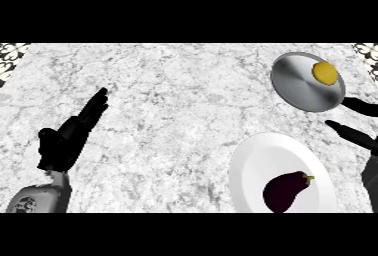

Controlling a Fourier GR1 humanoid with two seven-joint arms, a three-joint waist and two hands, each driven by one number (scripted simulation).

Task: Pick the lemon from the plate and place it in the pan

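Head view shows the right hand (353, 131) at the right edge, its fingers straight, holding nothing; the fingertips reach in between the pan's near rim and the plate's far right rim. Just beyond those fingers, the steel pan (297, 84) sits at the far right of the counter, and the lemon (325, 73) already lies inside it, toward the right side of its base. Nearer, the white plate (258, 167) carries only a dark eggplant (286, 190), so the task looks finished apart from clearing the hand. The main risk from here is the withdrawal: the fingers are so close to the pan's rim that a sweep toward the far side could knock the pan and shift it, or set the lemon rolling across the smooth base. A lemon rolls easily, and the pan's wall looks shallow, so a hard enough bump might send it out. Pulling back low and toward the near side could instead brush the plate's rim and disturb the eggplant. Lifting straight up before retreating would seem safest. Well apart on the left, the left hand (74, 132) rests open with fingers pointing up over the marble counter (177, 110), uninvolved.
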